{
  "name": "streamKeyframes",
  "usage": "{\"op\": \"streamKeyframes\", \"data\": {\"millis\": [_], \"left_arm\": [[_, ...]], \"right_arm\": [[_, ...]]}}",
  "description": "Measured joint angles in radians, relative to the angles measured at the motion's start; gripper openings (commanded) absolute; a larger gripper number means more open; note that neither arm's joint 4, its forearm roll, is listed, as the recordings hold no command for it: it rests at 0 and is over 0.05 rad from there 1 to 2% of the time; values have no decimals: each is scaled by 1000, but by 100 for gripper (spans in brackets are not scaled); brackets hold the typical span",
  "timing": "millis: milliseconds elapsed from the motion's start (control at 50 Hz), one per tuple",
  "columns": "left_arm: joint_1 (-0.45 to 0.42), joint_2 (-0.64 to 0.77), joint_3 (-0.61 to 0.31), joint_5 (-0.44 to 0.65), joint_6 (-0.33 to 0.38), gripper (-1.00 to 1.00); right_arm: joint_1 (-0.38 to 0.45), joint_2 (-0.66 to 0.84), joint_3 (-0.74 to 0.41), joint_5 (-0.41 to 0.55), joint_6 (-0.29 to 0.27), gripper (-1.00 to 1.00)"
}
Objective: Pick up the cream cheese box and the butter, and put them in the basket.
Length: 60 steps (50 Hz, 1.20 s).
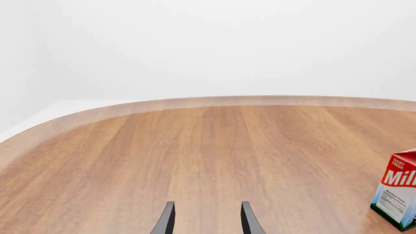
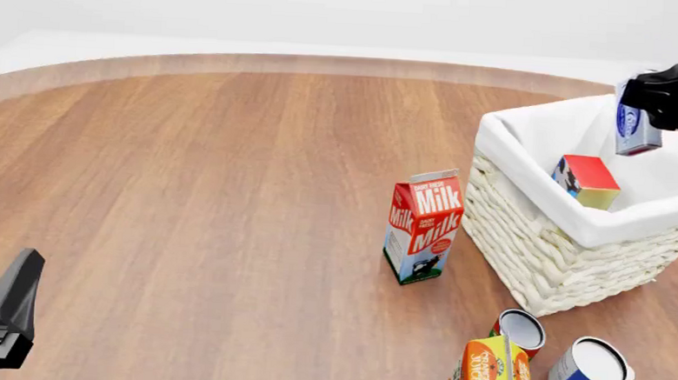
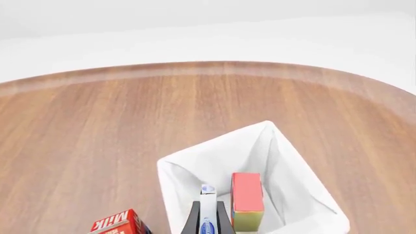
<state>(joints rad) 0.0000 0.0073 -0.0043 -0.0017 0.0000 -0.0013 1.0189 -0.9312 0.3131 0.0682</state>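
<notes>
The basket point(image 2: 541, 251) stands at the right of the table. The butter point(image 2: 587, 180) lies tilted inside it, red top and picture end showing. My right gripper point(image 2: 641, 114) is shut on the cream cheese box point(image 2: 635, 127) and holds it upright above the basket's far right side. In the right wrist view the box point(image 3: 207, 210) sits between the fingers of my right gripper point(image 3: 208, 219), over the liner point(image 3: 195, 168), with the butter point(image 3: 247, 199) beside it. My left gripper point(image 2: 8, 302) is open and empty at the near left, also in the left wrist view point(image 1: 207, 204).
A red Milk carton point(image 2: 424, 225) stands just left of the basket, also in the left wrist view point(image 1: 398, 195). An orange juice carton point(image 2: 489, 374) and two tin cans point(image 2: 519, 332) point(image 2: 589, 374) stand in front of the basket.
</notes>
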Motion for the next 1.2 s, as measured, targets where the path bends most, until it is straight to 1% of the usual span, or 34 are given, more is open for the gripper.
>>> {"op": "streamKeyframes", "data": {"millis": [360,820,1200], "left_arm": [[0,0,0,0,0,100],[0,0,0,0,0,100],[0,0,0,0,0,100]], "right_arm": [[-11,28,-4,-17,-2,-100],[-23,67,24,-67,-1,-100],[-23,85,28,-79,2,-100]]}}
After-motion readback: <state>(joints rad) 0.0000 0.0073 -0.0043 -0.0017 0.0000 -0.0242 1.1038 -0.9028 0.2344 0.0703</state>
